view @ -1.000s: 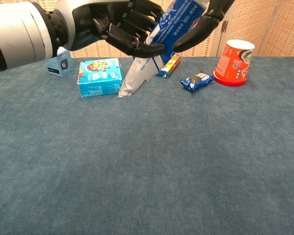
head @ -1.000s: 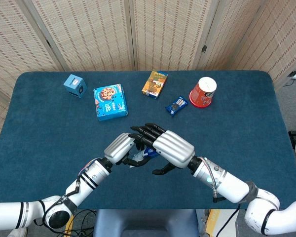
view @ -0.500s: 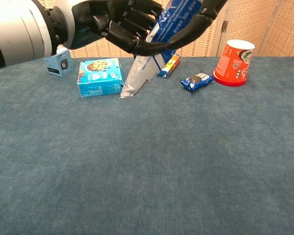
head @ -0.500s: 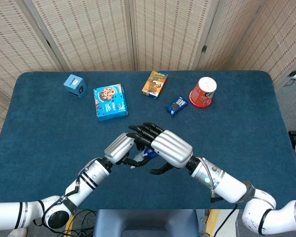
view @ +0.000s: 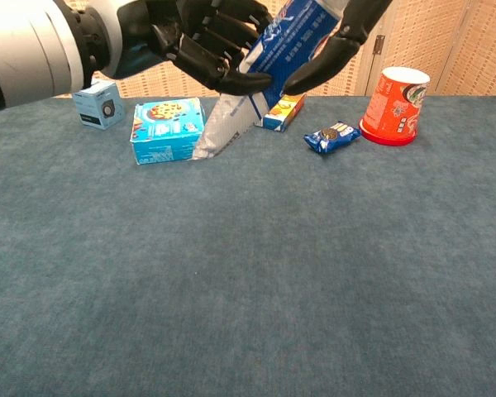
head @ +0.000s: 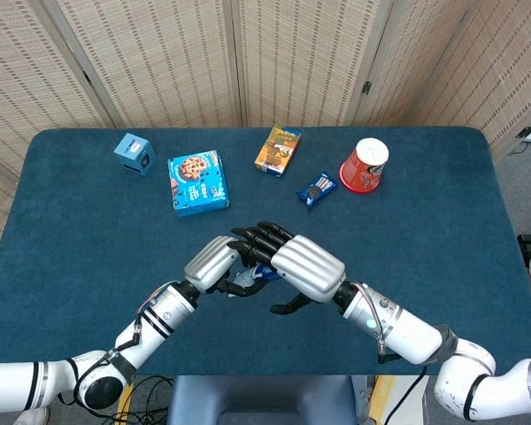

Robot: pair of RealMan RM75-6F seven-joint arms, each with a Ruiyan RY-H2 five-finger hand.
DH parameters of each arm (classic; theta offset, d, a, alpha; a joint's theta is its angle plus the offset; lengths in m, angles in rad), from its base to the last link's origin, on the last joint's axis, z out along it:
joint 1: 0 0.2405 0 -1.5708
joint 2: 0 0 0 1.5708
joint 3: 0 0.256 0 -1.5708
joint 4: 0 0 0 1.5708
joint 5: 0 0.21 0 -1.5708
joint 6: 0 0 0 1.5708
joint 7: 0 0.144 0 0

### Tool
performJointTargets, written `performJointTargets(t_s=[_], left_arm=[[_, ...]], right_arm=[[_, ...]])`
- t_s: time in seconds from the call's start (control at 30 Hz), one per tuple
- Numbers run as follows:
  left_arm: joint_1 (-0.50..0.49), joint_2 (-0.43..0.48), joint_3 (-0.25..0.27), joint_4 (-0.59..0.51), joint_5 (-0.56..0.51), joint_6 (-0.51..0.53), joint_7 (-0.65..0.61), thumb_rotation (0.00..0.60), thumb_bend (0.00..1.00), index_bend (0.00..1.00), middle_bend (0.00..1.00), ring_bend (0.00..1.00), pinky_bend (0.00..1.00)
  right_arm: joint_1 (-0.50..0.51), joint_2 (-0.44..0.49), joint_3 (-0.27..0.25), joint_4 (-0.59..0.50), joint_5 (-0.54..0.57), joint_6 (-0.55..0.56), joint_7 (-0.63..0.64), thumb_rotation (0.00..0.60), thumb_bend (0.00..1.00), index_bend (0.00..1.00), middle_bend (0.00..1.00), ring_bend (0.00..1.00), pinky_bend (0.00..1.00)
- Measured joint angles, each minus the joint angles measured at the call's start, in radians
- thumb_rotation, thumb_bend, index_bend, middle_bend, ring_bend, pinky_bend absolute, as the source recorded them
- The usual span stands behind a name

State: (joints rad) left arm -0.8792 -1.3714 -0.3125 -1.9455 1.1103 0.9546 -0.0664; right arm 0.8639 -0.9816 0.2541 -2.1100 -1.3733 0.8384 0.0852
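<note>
Left hand: the left hand [head: 214, 263] is raised over the near middle of the table, dark fingers [view: 200, 51] curled round the blue and silver packet [view: 256, 74], gripping it
Right hand: the right hand [head: 308, 268] meets it from the other side; its fingers are open by the packet's upper blue part, so only the left hand holds it
Packet: held up in the air, tilted, silver end pointing down toward the table [head: 442, 221], not touching it
Progress: as I judge it, the packet is lifted and held by the left hand alone; the left hand has not let go, and it is not set down anywhere
Beyond: cookie box [head: 197, 182], small blue cube box [head: 134, 152], orange box [head: 277, 150], dark snack pack [head: 317, 189] and red cup [head: 365, 166] lie along the far side, well apart from the hands
</note>
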Motion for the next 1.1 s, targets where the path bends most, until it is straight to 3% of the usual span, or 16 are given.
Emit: performJointTargets(t_s=[0.73,1.1], left_arm=[[0.004,0.015,0.022,0.023,-0.008,-0.012,0.019,0.600,0.42,0.76,0.75,0.56,0.55],[0.006,0.002,0.082,0.112,0.023,0.020,0.185,0.600,0.42,0.75,0.75,0.56,0.55]], right_arm=[[-0.023,0.023,0.004,-0.016,-0.005,0.049,-0.033,0.600,0.00,0.00,0.00,0.00,0.00],[-0.091,0.120,0.004,-0.041,-0.047,0.110,0.005,0.600,0.00,0.00,0.00,0.00,0.00]])
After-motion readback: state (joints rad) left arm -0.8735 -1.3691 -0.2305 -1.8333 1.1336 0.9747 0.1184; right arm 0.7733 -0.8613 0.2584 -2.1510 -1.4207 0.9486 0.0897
